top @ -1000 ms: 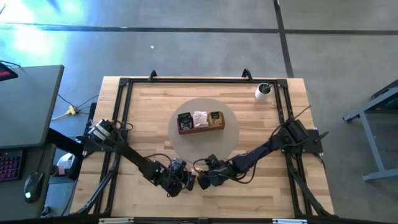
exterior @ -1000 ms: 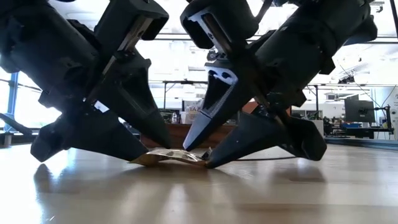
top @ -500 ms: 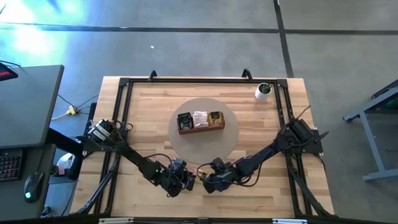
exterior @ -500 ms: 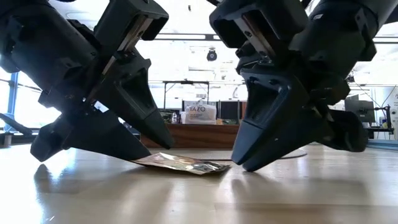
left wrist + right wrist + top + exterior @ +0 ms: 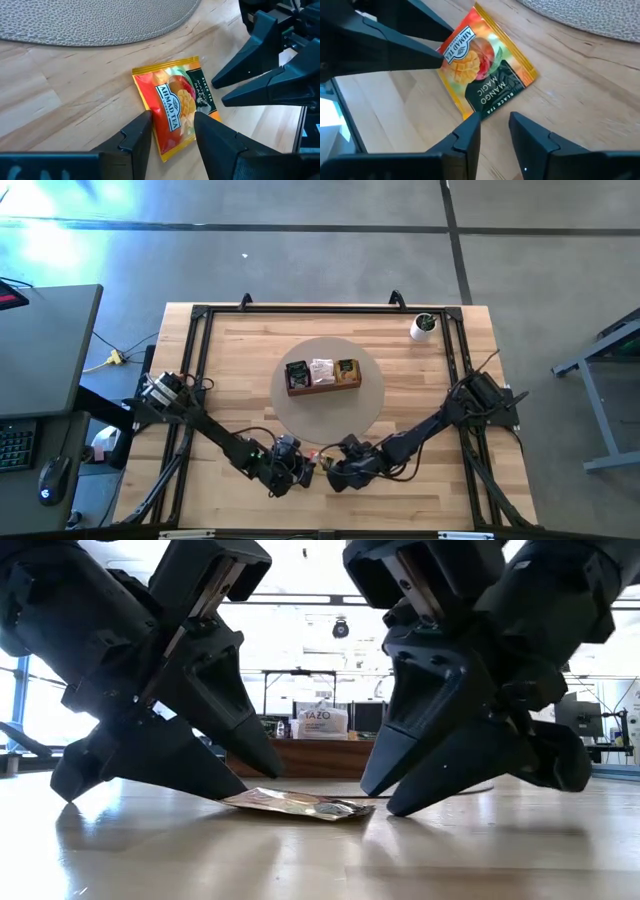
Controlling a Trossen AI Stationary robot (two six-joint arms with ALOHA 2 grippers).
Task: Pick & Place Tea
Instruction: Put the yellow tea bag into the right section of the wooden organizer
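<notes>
One tea sachet (image 5: 172, 112), orange-yellow with a green part, lies flat on the wood near the table's front edge, between my two grippers. My left gripper (image 5: 172, 125) is open and slants down from the table's left, its fingertips either side of the sachet's near corner. My right gripper (image 5: 495, 120) is open and slants down from the right, its tips just at the sachet's opposite edge (image 5: 365, 806). Other sachets stand in the brown tray (image 5: 322, 387) on the round mat. My left gripper's lower fingertip (image 5: 238, 794) meets the sachet's left end (image 5: 232, 801) from the table's left, slanting down; the sachet lies on the table, not pinched. Whether my right gripper touches the sachet's edge (image 5: 470, 114), I cannot tell.
The round grey mat (image 5: 370, 405) carries the tray at the table's middle. A small white cup (image 5: 424, 326) stands at the far right corner. A black frame (image 5: 200, 320) runs around the tabletop. Bare wood lies left and right of the grippers.
My right gripper has drawn back from the sachet toward the table's right edge and risen a little; its fingers narrowed, then parted again. The sachet, bowed up between the two grippers a second ago, now lies nearly flat, its left end still at my left fingertip.
</notes>
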